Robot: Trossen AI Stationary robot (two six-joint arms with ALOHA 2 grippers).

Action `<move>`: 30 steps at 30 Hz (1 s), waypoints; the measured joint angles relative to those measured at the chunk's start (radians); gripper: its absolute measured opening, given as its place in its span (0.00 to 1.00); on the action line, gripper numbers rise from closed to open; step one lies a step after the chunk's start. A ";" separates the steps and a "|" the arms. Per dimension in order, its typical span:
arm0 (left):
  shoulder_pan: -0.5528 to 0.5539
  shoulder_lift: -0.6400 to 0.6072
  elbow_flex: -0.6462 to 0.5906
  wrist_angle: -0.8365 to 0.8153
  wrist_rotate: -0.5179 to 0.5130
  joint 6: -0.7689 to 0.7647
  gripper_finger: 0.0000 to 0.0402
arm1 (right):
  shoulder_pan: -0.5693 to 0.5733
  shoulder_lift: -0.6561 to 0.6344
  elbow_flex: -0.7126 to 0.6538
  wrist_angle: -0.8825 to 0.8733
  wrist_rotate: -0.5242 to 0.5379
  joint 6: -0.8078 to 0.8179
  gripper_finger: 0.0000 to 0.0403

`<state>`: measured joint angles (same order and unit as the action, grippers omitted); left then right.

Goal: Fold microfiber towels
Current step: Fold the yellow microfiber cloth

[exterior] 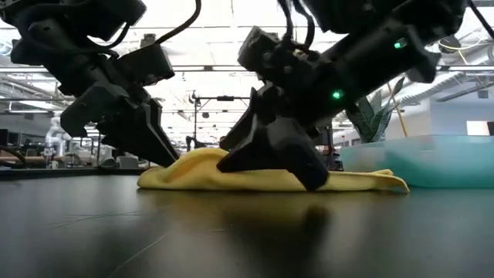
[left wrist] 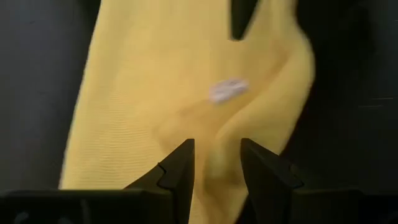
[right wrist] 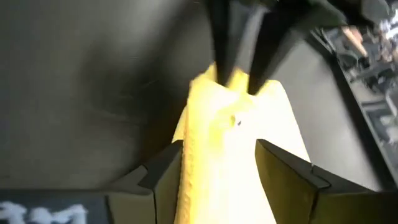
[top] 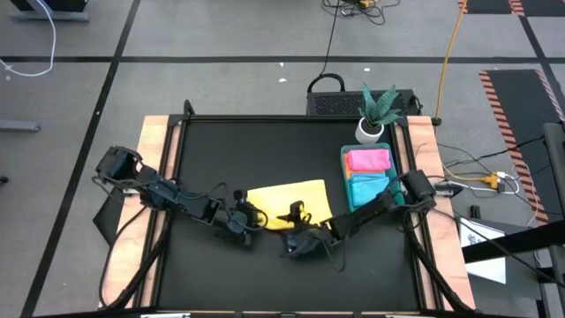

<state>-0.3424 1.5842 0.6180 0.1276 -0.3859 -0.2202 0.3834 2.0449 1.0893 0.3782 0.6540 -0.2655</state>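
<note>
A yellow microfiber towel (top: 291,199) lies crumpled in the middle of the black table, bunched higher at its left end (exterior: 197,162). My left gripper (left wrist: 217,165) is at the towel's near left corner, partly open. My right gripper (right wrist: 224,168) is at the towel's near edge, open, with one finger on each side of a yellow ridge of cloth. A pink towel (top: 369,160) and a light blue towel (top: 371,188) lie in the green tray (top: 346,157) at the right. My left gripper has the yellow towel's near left corner (left wrist: 217,146) between its two open fingers, not pinched, coming slantwise down from the table's left. The cloth is bunched there, and I cannot tell how many layers. The rest of the towel lies slack on the table. My right gripper's fingertips (exterior: 309,179) stand low at the cloth, but I cannot tell whether they touch it.
A potted plant in a white pot (top: 375,110) stands at the far right, behind the tray. Bare black tabletop (top: 221,150) shows on the far left side and along the near edge. The two grippers are close together over the towel.
</note>
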 joint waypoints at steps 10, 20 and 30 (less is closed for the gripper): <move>-0.109 -0.057 0.009 -0.012 0.005 -0.053 0.33 | -0.024 -0.006 0.000 0.013 -0.001 0.145 0.38; -0.213 -0.056 0.009 0.006 -0.078 0.137 0.33 | 0.019 -0.009 0.000 0.030 -0.035 0.150 0.37; -0.255 0.100 0.009 0.190 -0.079 0.418 0.33 | 0.024 -0.009 0.000 0.032 -0.109 0.202 0.37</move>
<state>-0.5976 1.6846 0.6266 0.3176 -0.4653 0.1979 0.4072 2.0357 1.0893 0.4099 0.5449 -0.0638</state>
